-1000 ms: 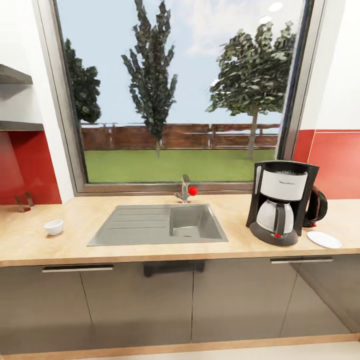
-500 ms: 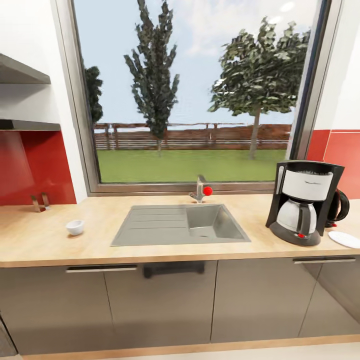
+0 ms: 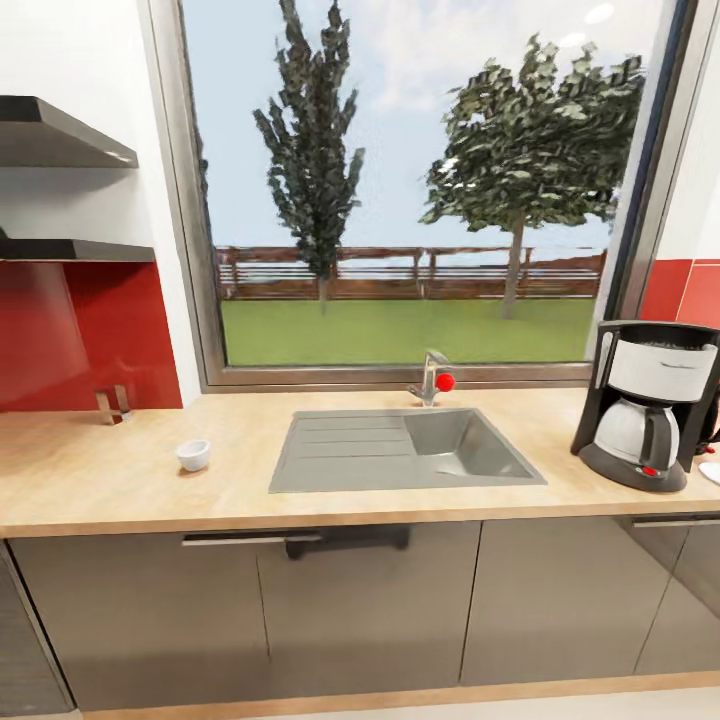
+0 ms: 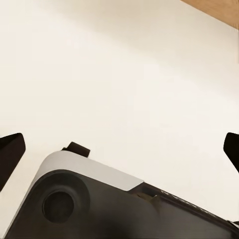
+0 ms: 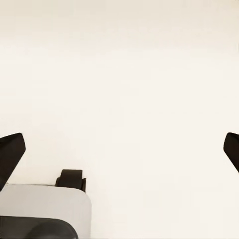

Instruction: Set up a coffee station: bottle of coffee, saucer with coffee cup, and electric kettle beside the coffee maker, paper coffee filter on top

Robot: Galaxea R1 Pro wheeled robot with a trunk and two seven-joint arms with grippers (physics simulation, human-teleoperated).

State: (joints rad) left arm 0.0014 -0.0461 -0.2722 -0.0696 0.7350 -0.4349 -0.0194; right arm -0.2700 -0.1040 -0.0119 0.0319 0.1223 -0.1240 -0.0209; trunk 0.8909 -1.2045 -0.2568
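Across the last second our head view has swung leftward, so the long beige wood-look countertop (image 3: 90,480) slides right, more of the thin dark kitchen shelf (image 3: 60,140) enters, and the tall black-and-white coffee maker (image 3: 645,405) nears the right edge. The small white coffee cup (image 3: 194,454) stands left of the grey sink (image 3: 400,450). We judge a turn toward cup or shelf; the left gripper (image 4: 119,149) and right gripper (image 5: 119,147) hang spread wide over pale floor, grasping nothing.

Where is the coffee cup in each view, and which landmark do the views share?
Head view: the coffee cup stands on the countertop, left of the sink, well apart from the coffee maker.
Left wrist view: the open left tool faces the pale floor.
Right wrist view: the open right tool faces that pale floor too.
Shared landmark: probably the floor, at the head view's bottom right corner.
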